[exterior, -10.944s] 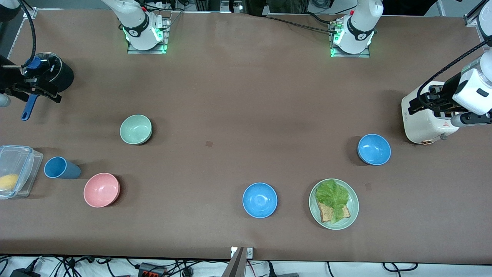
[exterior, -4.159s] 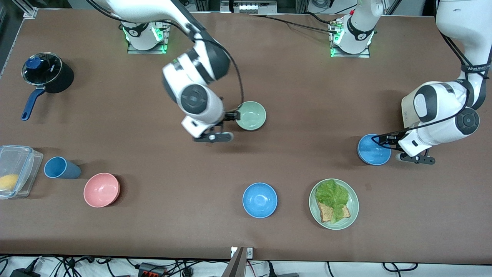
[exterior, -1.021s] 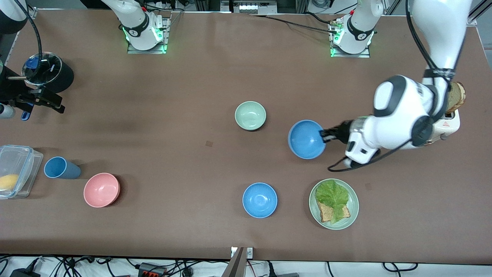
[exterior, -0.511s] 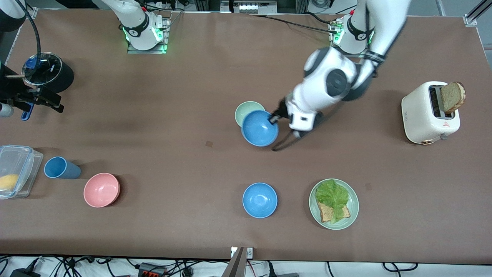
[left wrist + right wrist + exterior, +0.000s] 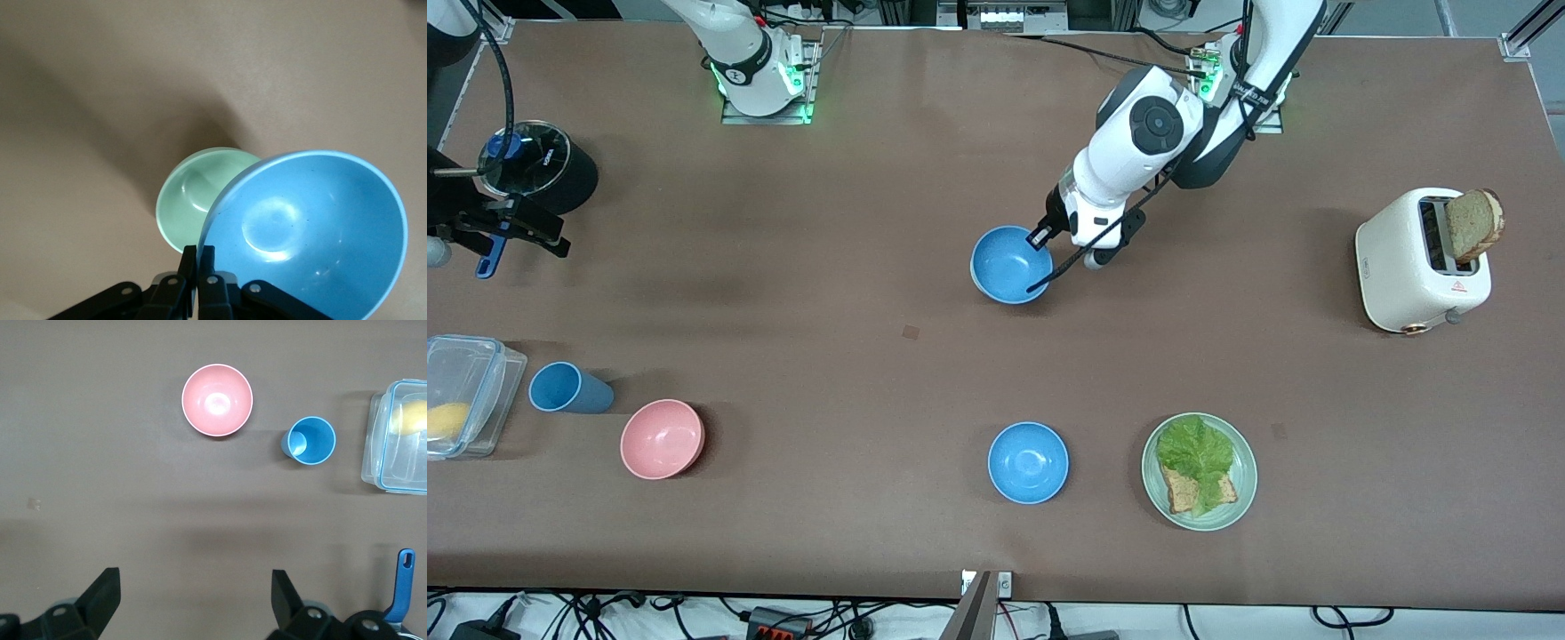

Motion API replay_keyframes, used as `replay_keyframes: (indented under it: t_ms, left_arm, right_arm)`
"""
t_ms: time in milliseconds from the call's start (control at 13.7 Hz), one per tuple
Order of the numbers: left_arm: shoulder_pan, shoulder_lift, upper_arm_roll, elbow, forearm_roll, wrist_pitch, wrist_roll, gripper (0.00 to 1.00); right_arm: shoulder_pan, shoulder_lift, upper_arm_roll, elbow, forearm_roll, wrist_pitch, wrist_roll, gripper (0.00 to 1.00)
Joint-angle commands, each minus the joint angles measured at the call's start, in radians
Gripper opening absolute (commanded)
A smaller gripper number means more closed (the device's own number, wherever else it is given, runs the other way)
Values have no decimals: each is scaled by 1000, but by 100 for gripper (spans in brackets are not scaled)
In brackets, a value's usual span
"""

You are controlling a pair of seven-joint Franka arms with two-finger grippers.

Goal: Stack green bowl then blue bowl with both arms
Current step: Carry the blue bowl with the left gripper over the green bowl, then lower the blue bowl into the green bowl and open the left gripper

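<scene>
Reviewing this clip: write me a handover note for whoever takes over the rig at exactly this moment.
Left tool: shut on the rim of the blue bowl, holding it over the green bowl; the left wrist view shows the blue one tilted and off-centre, not seated.
Right tool: open, waiting beside the black pot at the right arm's end of the table.
Done: green bowl set mid-table.
Left: centre and lower the blue bowl into it, release, retract.
The second blue bowl sits nearer the front camera, untouched.

Sky-blue bowl (image 5: 313, 233), mint-green bowl (image 5: 190, 200)
</scene>
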Motion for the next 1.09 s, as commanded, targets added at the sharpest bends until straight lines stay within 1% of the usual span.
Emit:
replay_keyframes:
  t_ms: [0, 146, 292, 584, 730, 876, 1021]
  left_arm:
    - [-28, -47, 5, -64, -2, 43, -31, 0]
    - [-59, -40, 5, -64, 4, 57, -63, 0]
    - [-61, -33, 6, -67, 27, 60, -66, 1]
    - [-59, -14, 12, -70, 33, 71, -65, 1]
    - [-53, 5, 18, -70, 92, 74, -68, 0]
    - [-53, 30, 18, -88, 96, 138, -68, 0]
    - [-53, 38, 18, -95, 96, 158, -68, 0]
  right_arm:
    - [-6, -8, 7, 6, -8, -19, -13, 100]
    - [-6, -8, 7, 6, -8, -18, -10, 100]
    - [-5, -8, 7, 6, -8, -18, -11, 100]
    - [-6, -8, 5, 6, -8, -18, -10, 100]
    - [-6, -8, 5, 6, -8, -18, -8, 100]
    - [-6, -8, 5, 6, -8, -19, -8, 100]
    - [-6, -8, 5, 6, -8, -18, -7, 100]
